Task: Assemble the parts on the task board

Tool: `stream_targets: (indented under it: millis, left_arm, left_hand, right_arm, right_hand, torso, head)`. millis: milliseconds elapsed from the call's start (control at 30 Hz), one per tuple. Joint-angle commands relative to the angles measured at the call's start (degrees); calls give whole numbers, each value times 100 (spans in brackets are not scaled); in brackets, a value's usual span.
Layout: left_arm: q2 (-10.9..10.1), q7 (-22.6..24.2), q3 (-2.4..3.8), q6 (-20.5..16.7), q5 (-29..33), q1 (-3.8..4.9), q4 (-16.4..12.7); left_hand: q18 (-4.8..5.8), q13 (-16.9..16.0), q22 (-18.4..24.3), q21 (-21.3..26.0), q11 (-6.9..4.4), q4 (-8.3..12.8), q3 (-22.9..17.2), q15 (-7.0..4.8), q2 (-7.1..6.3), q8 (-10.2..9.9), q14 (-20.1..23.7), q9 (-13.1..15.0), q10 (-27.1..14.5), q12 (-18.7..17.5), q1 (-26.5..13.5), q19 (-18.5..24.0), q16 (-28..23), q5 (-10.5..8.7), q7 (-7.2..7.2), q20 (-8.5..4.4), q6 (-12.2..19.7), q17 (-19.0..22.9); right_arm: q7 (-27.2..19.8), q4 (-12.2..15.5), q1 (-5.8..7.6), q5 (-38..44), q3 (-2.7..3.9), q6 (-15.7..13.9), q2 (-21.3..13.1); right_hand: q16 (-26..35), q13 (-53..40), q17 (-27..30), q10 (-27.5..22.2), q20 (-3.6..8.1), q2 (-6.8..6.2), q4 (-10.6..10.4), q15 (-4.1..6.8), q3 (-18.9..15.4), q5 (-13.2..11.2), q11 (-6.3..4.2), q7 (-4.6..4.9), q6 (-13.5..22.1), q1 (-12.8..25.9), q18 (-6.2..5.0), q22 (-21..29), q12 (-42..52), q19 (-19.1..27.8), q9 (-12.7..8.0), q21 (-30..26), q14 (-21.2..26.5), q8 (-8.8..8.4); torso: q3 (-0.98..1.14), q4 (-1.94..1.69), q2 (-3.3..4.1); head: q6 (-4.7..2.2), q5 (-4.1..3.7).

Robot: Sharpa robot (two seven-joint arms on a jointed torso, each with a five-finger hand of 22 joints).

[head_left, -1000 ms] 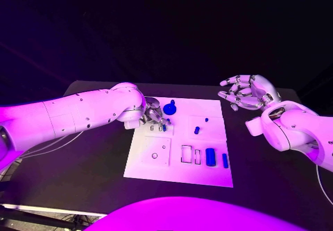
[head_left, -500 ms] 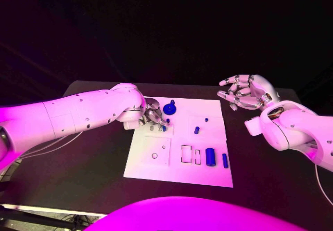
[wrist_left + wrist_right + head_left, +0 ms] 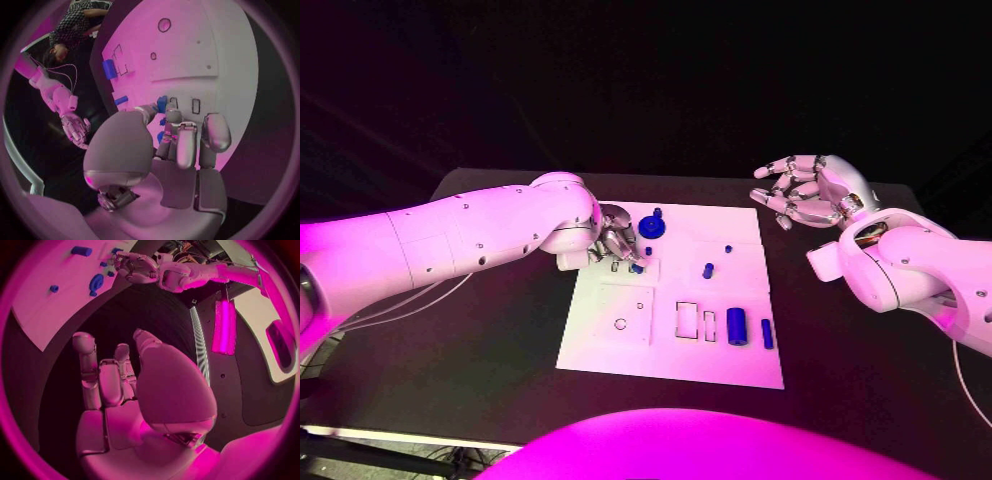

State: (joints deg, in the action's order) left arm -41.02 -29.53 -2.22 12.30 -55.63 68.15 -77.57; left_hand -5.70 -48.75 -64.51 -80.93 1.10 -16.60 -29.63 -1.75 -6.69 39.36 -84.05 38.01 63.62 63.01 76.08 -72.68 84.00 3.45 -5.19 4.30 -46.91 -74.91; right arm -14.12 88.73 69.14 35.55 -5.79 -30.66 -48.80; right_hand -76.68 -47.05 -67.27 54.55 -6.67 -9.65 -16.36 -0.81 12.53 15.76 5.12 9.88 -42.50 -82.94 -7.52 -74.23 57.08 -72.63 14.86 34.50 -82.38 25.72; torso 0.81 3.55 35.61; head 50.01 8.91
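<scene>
The white rectangular task board [image 3: 672, 345] lies at the centre of the black counter [image 3: 488, 340]. Nearest the robot, at about 5 o'clock on the board, a short thick blue cylinder [image 3: 736, 327] and a slimmer blue bar [image 3: 767, 333] lie flat beside empty rectangular slots, judged to be parts awaiting insertion. Toward mid-board a small blue peg [image 3: 708, 270] lies loose, with a tiny blue stud [image 3: 727, 248] just beyond it. At about 11 o'clock the silver left hand [image 3: 617, 245] is bent down over the board's far left slots, its fingers [image 3: 186, 145] closed round a small blue piece [image 3: 161, 104]; the pose suggests the piece is being seated in a slot. A round blue knob-like part [image 3: 652, 227] stands just past these fingers. At 2 o'clock, off the board and raised above the counter, the silver right hand [image 3: 812, 192] holds nothing, its fingers loosely curled and apart, apparently parked clear of the work. Compared with one second earlier, the left hand has shifted slightly and the right hand is still; the loose parts are unmoved.
</scene>
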Motion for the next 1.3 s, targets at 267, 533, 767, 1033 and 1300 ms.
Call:
stream_targets:
  millis: [267, 533, 767, 1033, 1300]
  left_arm:
    - [-46, 90, -4, -176, 603, -8, -39]
    - [-175, 156, 0, -461, 724, -8, -210]
    - [-277, 163, 3, -756, 412, -7, -342]
    - [-295, 137, 1, -850, -93, -8, -398]
    - [-257, 72, -4, -887, -543, -40, -401]
  left_hand:
    - [66, -14, -55, -45, -11, 385, -1265, -41, -207, 79, -240, 386, 123, -56, 122, -25, 169, 16, 17, 4, 38, -756]
    - [74, -79, -110, -70, -20, 579, -1597, -48, -322, 124, -279, 503, 215, -11, -4, -61, 223, 22, 22, 1, 18, -840]
    - [112, -382, -329, -163, -84, 885, -2153, -109, -566, 226, -382, 676, 553, 223, -352, -233, 326, 94, 80, -54, -104, -1017]
    - [165, -777, -593, -256, -187, 1089, -2436, -205, -706, 339, -506, 808, 933, 546, -726, -445, 468, 379, 187, -144, -300, -1267]
    - [202, -923, -772, -317, -261, 1184, -2506, -272, -772, 406, -551, 900, 1119, 655, -923, -589, 527, 679, 265, -209, -436, -1374]
  right_arm:
    - [-44, -10, -10, 5, 3, 91, 6]
    - [-66, -22, -12, -36, 3, 142, -10]
    - [-67, -39, -12, -41, 2, 148, -22]
    - [-65, -55, -15, -42, 1, 171, -27]
    - [-64, -67, -20, -43, 1, 190, -26]
  right_hand:
    - [13, 30, -6, -32, -16, 17, -5, -11, 46, 50, 16, 27, 12, 45, -105, 9, -35, 26, 8, -28, 32, 38]
    - [18, 53, -1, -35, -17, 13, -21, -14, 48, 48, 20, 30, 19, 88, -105, 15, -40, 22, 9, -40, 35, 54]
    - [22, 60, 6, -40, -17, 14, -22, -14, 48, 48, 20, 31, 20, 92, -107, 19, -44, 26, 9, -54, 38, 56]
    - [33, 81, 22, -55, -18, 14, -23, -15, 50, 48, 21, 31, 23, 102, -111, 28, -57, 35, 10, -87, 45, 60]
    - [33, 81, 22, -55, -18, 14, -23, -15, 50, 48, 21, 31, 23, 102, -111, 28, -57, 35, 10, -87, 45, 60]
  torso:
    - [7, -1, -1]
    - [5, -8, -3]
    - [2, -13, -11]
    - [6, -2, 5]
    - [7, 0, 6]
  head:
    - [-1, 5]
    - [-1, 19]
    - [-1, 42]
    - [-1, 65]
    - [-1, 87]
